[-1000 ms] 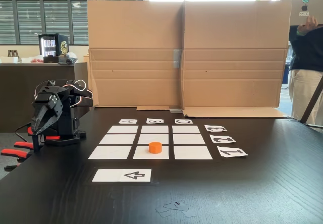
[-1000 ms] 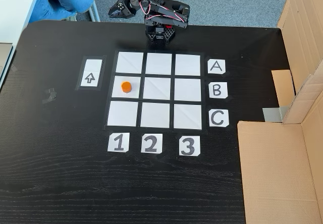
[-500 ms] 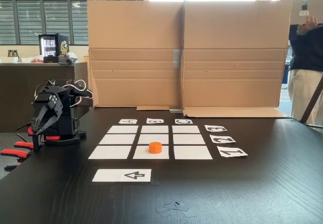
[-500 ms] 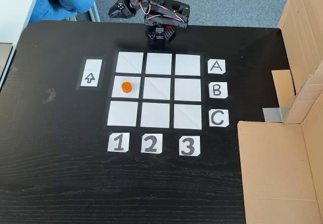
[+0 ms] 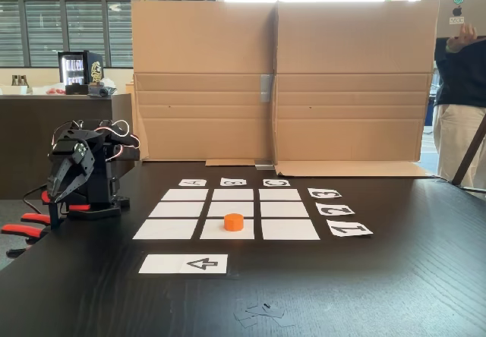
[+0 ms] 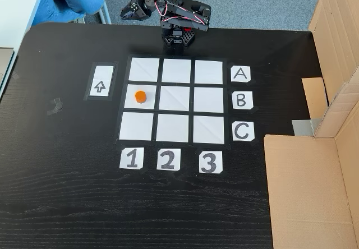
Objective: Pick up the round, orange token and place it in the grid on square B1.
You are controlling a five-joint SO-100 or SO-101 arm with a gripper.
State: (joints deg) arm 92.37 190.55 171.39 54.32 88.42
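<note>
Token (image 6: 140,96) well apart from fingers (image 5: 64,179)

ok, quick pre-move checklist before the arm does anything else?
1. Token in square B1, row B, column 1: ok.
2. Token fully inside the cell, off the dark gaps: ok.
3. Token upright, flat top up: ok.
4. Gripper clear of the grid, folded back by the arm base: ok.
5. Jaws open or shut: shut.
6. Arrow strip bare: ok.
</note>
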